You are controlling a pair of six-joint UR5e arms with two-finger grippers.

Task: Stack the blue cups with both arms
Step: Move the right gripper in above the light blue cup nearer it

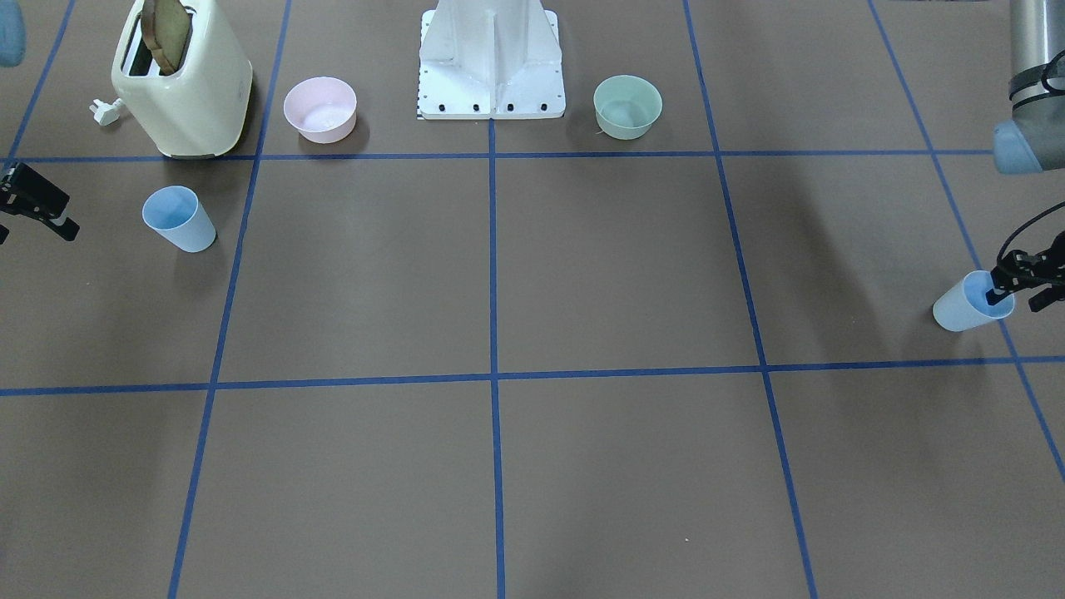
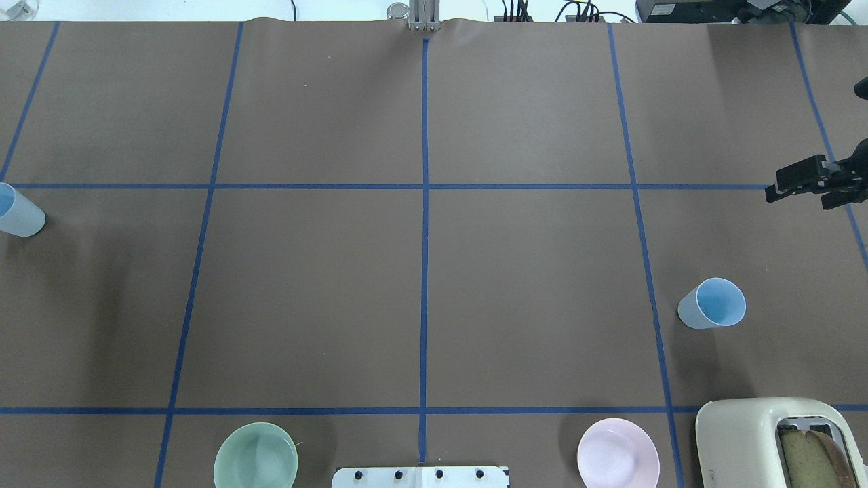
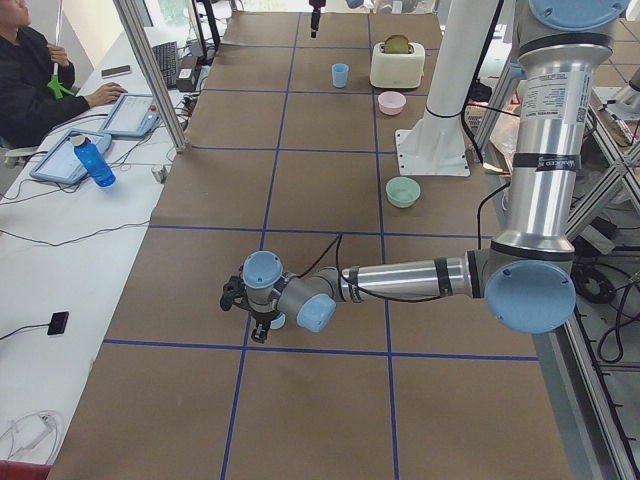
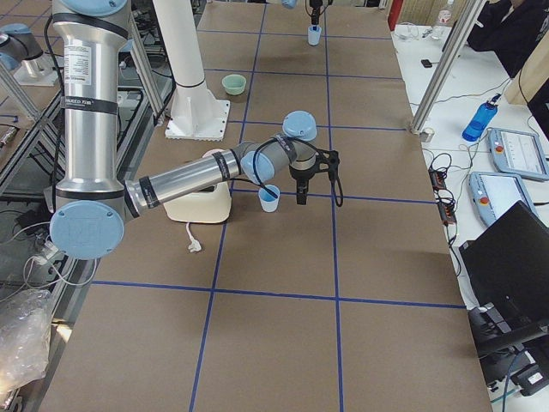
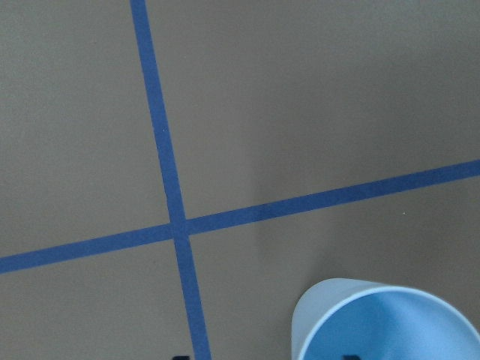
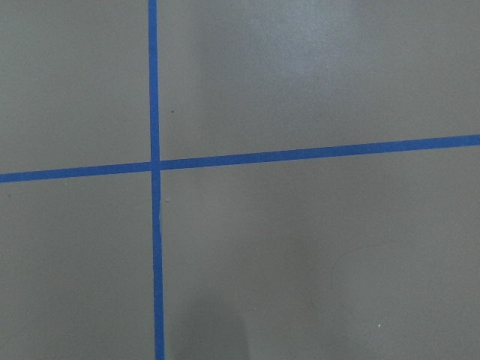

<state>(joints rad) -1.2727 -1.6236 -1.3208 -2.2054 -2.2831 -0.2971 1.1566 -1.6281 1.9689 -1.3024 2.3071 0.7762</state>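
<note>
One blue cup (image 1: pixel 957 309) stands upright at the table's end on my left; it also shows in the overhead view (image 2: pixel 20 215) and in the left wrist view (image 5: pixel 390 322). My left gripper (image 1: pixel 1014 300) is open and low over it. One finger is inside the cup and the other outside, so the jaws straddle its wall. The second blue cup (image 2: pixel 712 303) stands upright near the toaster and also shows in the front view (image 1: pixel 179 218). My right gripper (image 2: pixel 780 190) is open and empty. It hovers beyond that cup, apart from it, and its wrist view shows only bare table.
A cream toaster (image 2: pixel 780 440) with toast in it stands near the second cup. A pink bowl (image 1: pixel 320 108) and a mint-green bowl (image 1: pixel 627 106) flank the white pedestal (image 1: pixel 491 58). A person (image 3: pixel 40 80) sits at the side desk.
</note>
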